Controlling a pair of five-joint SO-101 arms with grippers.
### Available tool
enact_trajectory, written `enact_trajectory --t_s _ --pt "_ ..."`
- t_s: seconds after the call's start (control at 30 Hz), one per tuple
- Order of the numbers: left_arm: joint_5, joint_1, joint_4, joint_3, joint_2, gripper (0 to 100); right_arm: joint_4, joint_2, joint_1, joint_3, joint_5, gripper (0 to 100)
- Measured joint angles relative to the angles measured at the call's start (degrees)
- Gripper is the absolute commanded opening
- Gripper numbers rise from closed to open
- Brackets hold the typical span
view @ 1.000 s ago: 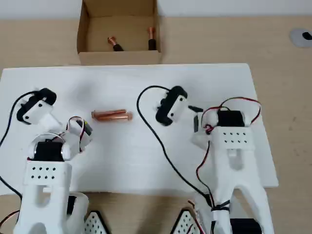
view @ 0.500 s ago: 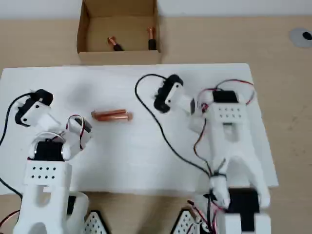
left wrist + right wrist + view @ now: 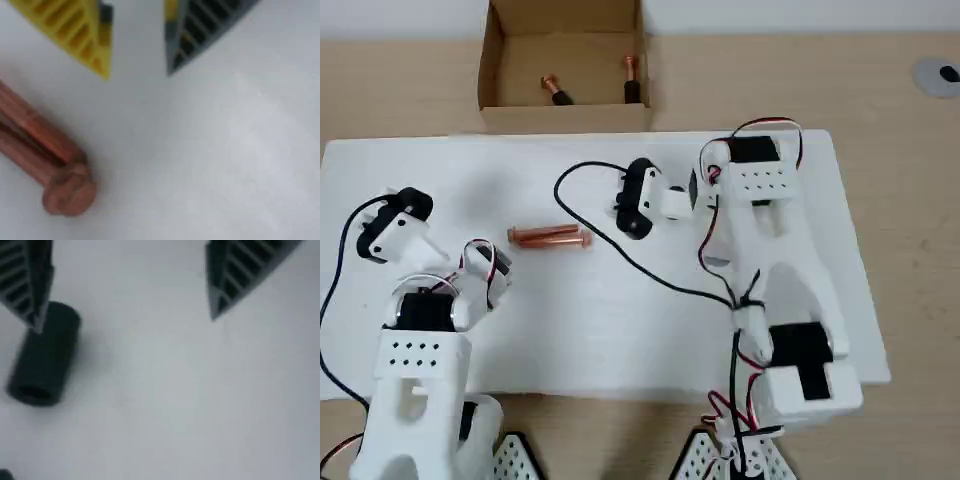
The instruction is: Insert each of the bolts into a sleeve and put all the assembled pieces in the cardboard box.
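Two copper bolts (image 3: 548,237) lie side by side on the white mat (image 3: 580,310), left of centre. My left gripper (image 3: 483,268) hovers just left of them. In the left wrist view it (image 3: 137,72) is open, with the bolts (image 3: 37,150) off to one side and nothing between the tips. My right gripper (image 3: 665,203) hangs over the mat's right half. It (image 3: 125,320) is wide open, and a black sleeve (image 3: 45,355) lies on its side by one fingertip, outside the gap. The cardboard box (image 3: 565,118) at the back holds two assembled pieces (image 3: 556,90) (image 3: 632,82).
A black cable (image 3: 610,245) loops across the mat between the bolts and the right arm. A second dark object (image 3: 4,474) peeks in at the right wrist view's corner. The bare wooden table (image 3: 900,180) surrounds the mat.
The right arm has stretched toward the far side of the mat and its gripper has shifted left, nearer the bolts. The left arm has hardly moved.
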Motion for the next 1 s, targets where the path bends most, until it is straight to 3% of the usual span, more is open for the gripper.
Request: enact_trajectory --t_s 0.7,1.0 --pt "-3.25 0.00 1.32 0.00 -0.26 9 0.53 9.32 4.66 -2.02 3.87 26.0" --pt "-3.25 0.00 5.63 -0.09 -13.63 9 0.44 14.68 9.58 -7.56 4.84 26.0"
